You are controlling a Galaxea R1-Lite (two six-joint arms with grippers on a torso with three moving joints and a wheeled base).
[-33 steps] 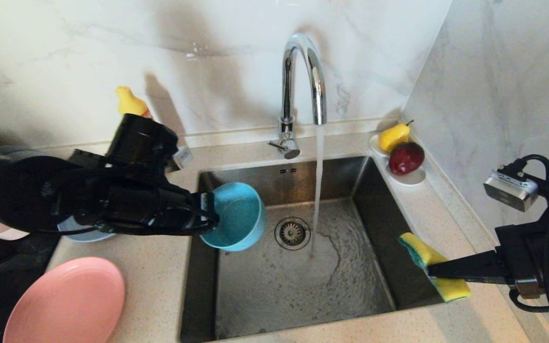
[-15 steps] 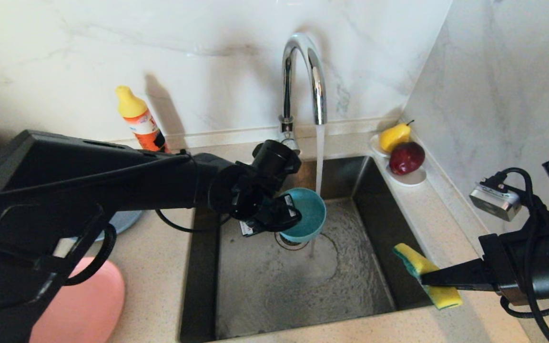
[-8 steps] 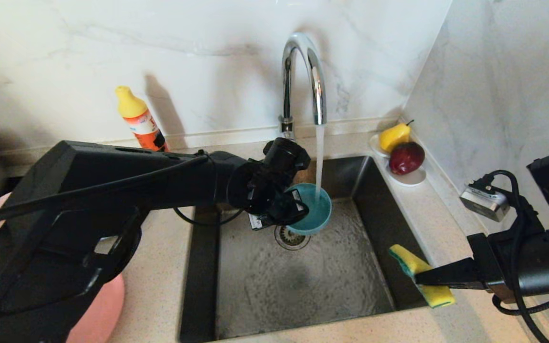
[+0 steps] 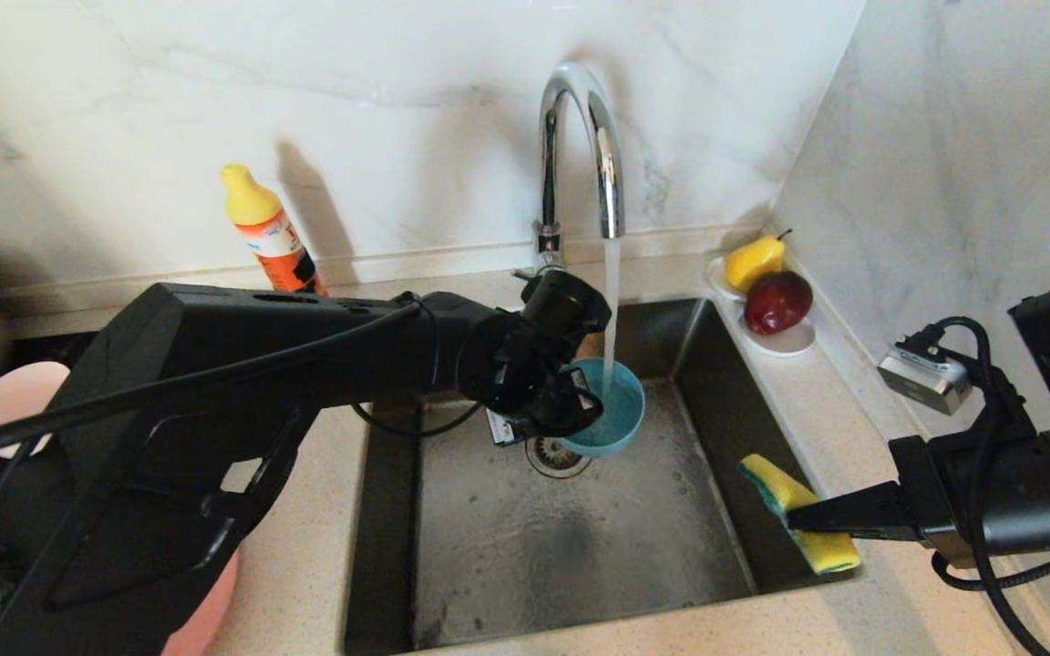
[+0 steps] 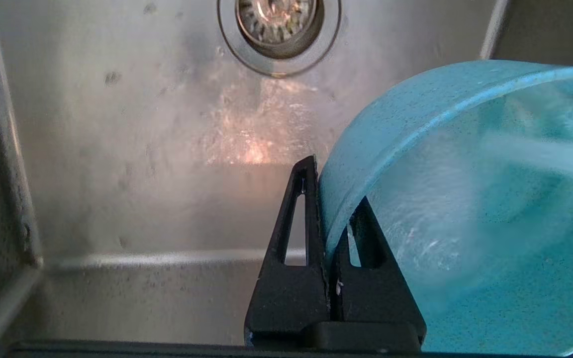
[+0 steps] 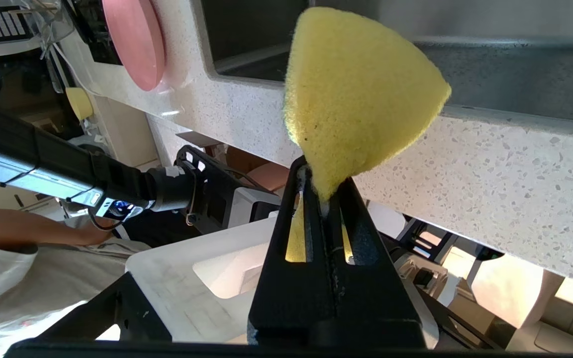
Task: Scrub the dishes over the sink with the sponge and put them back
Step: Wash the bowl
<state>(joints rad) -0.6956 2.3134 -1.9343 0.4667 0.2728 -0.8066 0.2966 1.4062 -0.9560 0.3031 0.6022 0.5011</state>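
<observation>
While water runs from the tap, the left tool pinches the rim of the blue bowl under it, over the sink. The right tool squeezes the sponge tight by the sink's right edge.

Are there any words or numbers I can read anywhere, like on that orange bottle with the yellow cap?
Orange bottle: it has a label, but the print is too small and blurred to read.
White sticker on the left pincer: too small to read.
Teal bowl, sponge, faucet: no writing.
</observation>
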